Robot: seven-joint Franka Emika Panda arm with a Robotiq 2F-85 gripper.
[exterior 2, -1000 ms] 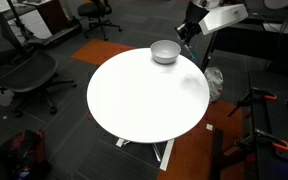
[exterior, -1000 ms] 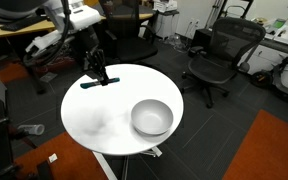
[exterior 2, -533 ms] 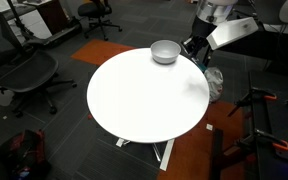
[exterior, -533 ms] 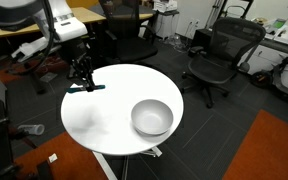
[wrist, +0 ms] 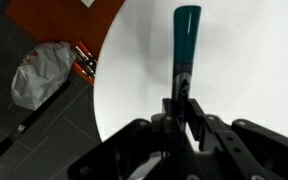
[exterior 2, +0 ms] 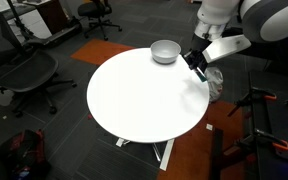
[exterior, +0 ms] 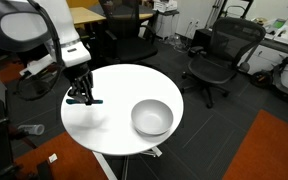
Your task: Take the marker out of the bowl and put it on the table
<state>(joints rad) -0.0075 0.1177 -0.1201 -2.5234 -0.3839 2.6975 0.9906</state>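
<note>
1. The slim stick-shaped marker (wrist: 185, 40) has a glossy blue-teal body. It has a darker, near-black middle towards the gripper.
2. In the wrist view its long axis runs straight out from the black Robotiq gripper (wrist: 182, 103). One teal end points away from the gripper and the dark middle sits between the fingers.
3. In an exterior view the marker (exterior: 92, 101) lies roughly level and pokes sideways from the gripper (exterior: 81, 96) towards the round grey-silver metallic bowl (exterior: 152, 117).
4. The fingers are drawn in narrow and pinch the marker's dark middle.
5. The marker is outside the bowl, low over the large round white table (exterior: 114, 130) near its edge and well apart from the bowl. It does not touch the tabletop.
</note>
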